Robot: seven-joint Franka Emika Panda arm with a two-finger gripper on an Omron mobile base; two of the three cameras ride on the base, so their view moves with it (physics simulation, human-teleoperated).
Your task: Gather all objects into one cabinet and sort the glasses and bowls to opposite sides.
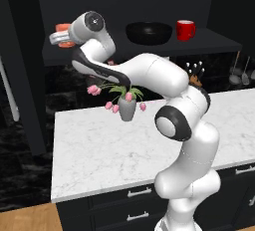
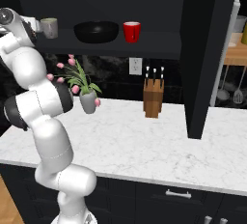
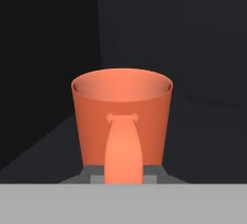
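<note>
The gripper [image 3: 123, 177] is clamped on the handle of the upright orange mug [image 3: 122, 117], held straight ahead of it at the shelf's [image 1: 149, 48] left end, well left of the bowl [image 1: 148, 32] and red mug [image 1: 185, 29].

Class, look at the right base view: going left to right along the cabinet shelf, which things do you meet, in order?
Pale grey-white mug → black bowl → red mug.
</note>
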